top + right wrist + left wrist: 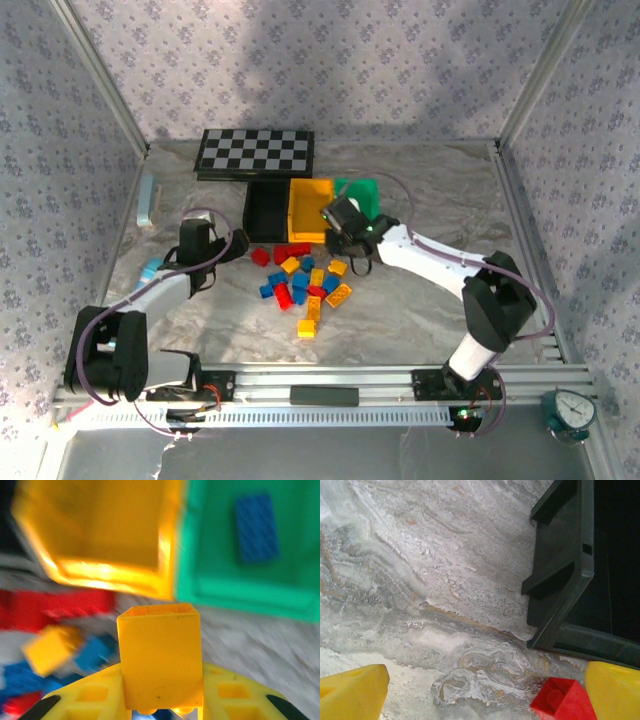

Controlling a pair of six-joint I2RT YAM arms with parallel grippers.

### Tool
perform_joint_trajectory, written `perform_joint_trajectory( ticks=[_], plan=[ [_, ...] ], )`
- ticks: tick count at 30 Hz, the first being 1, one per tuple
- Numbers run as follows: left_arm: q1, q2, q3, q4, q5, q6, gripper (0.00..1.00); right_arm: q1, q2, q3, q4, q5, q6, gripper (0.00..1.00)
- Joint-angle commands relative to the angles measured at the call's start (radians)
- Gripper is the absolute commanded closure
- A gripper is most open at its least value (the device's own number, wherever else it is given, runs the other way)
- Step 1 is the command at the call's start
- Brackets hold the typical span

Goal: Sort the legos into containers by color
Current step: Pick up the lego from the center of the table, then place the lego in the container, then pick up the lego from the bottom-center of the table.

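The legos lie in a loose red, blue and yellow-orange pile at mid-table. Behind them stand the black bin, the yellow bin and the green bin side by side. My right gripper hangs at the yellow bin's near right corner, shut on a yellow brick. Its view shows the yellow bin and the green bin, which holds a blue brick. My left gripper is open low over the table by the black bin, a red brick beside its right finger.
A flat black-and-white checkerboard lies behind the bins. A pale blue object rests along the left wall. Patterned walls close in the table on three sides, and a rail with a gauge runs along the near edge.
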Motion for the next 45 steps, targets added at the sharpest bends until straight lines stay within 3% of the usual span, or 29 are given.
perform_joint_trajectory(
  ticks=[1, 9, 14, 20, 27, 31, 36, 45],
  plan=[
    [0.003, 0.005, 0.034, -0.027, -0.013, -0.026, 0.0, 0.036, 0.139, 0.181, -0.026, -0.021, -0.069, 0.69],
    [0.017, -0.007, 0.03, -0.053, -0.051, -0.047, 0.0, 0.058, 0.512, 0.696, -0.166, -0.063, -0.143, 0.66],
    [0.02, -0.013, 0.028, -0.055, -0.052, -0.051, 0.0, 0.055, 0.624, 0.89, -0.237, -0.086, -0.166, 0.52],
    [0.021, -0.011, 0.029, -0.06, -0.043, -0.057, 0.0, 0.082, 0.524, 0.75, -0.192, -0.054, -0.165, 0.46],
    [0.023, 0.019, 0.029, -0.043, -0.017, -0.078, 0.0, 0.162, 0.311, 0.378, -0.091, -0.094, -0.132, 0.48],
    [0.023, 0.003, 0.014, -0.032, -0.017, -0.091, 0.0, 0.228, 0.241, 0.259, -0.115, -0.106, -0.105, 0.48],
    [0.023, -0.01, -0.006, -0.006, -0.005, -0.103, 0.0, 0.303, 0.209, 0.213, -0.198, -0.042, -0.101, 0.47],
    [0.025, 0.001, 0.0, -0.012, -0.007, -0.1, 0.0, 0.358, 0.298, 0.254, -0.274, -0.032, -0.132, 0.46]
  ],
)
